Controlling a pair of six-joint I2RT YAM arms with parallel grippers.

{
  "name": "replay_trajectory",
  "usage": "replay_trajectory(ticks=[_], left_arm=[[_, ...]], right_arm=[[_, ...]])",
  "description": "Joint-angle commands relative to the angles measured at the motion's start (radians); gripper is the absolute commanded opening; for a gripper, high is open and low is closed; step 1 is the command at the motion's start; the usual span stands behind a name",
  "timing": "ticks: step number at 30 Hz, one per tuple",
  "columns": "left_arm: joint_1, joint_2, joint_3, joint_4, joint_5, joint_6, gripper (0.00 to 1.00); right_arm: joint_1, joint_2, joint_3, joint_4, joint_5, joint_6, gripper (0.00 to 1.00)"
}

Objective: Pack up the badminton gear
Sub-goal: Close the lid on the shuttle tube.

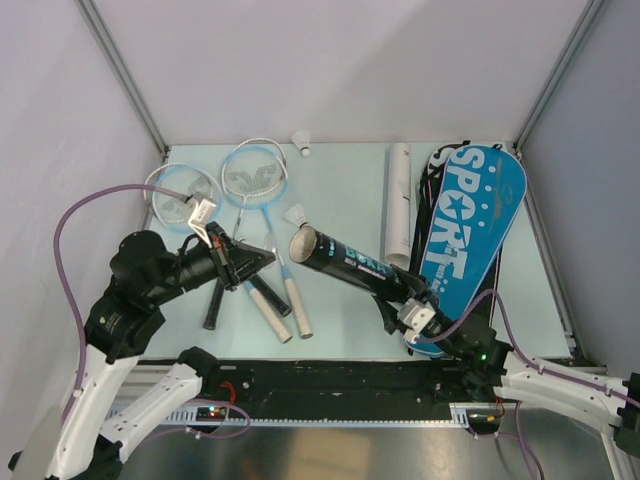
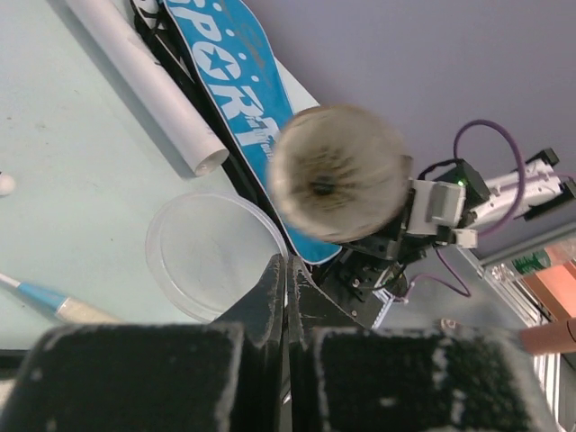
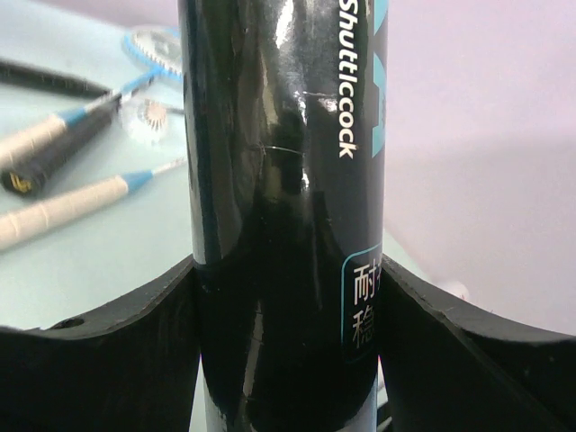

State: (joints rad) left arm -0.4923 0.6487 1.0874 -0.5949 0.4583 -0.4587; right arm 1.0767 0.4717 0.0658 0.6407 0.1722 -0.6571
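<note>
Bench of pale green carries all the gear. The biggest thing is the blue cover with the word SPORT, which lies along the right edge. The rackets lie at the left side, with the heads near the far left corner and the handles pointing to the near edge.

The black tube is in the middle, tilted. Its lower end is in the right end effector, whose jaws stand wide and press on both sides of the tube. Its open mouth is lifted and faces the left arm. A white roll lies just beside the cover, on its left.

The left end effector is fully closed and I see the edge of a clear lid between its fingers; it hangs over the racket handles. The lid is held up above the bench.

One shuttlecock rests just beside the mouth of the tube, and a second shuttlecock is at the far edge.

I judge that the step in hand is putting the lid on the tube, and no shuttlecock is gripped yet. The next move asks the left end effector to bring the lid to the mouth of the tube and fit it on.
</note>
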Motion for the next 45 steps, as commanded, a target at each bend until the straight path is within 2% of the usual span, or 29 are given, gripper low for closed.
replay_trajectory(ticks=[1, 7, 17, 32, 45], left_arm=[[0.006, -0.026, 0.061, -0.049, 0.085, 0.061, 0.00], [0.006, -0.058, 0.075, -0.106, 0.085, 0.117, 0.00], [0.006, -0.042, 0.050, -0.110, 0.157, 0.115, 0.00], [0.006, -0.035, 0.037, -0.110, 0.186, 0.085, 0.00], [0.006, -0.010, 0.023, -0.110, 0.189, 0.084, 0.00]], right_arm=[[0.007, 0.048, 0.083, -0.039, 0.042, -0.121, 0.25], [0.023, 0.042, 0.158, -0.182, 0.070, -0.183, 0.25], [0.028, 0.022, 0.202, -0.246, 0.008, -0.235, 0.25], [0.056, 0.075, 0.207, -0.155, -0.034, -0.200, 0.24], [0.058, 0.040, 0.170, -0.107, -0.016, -0.202, 0.23]])
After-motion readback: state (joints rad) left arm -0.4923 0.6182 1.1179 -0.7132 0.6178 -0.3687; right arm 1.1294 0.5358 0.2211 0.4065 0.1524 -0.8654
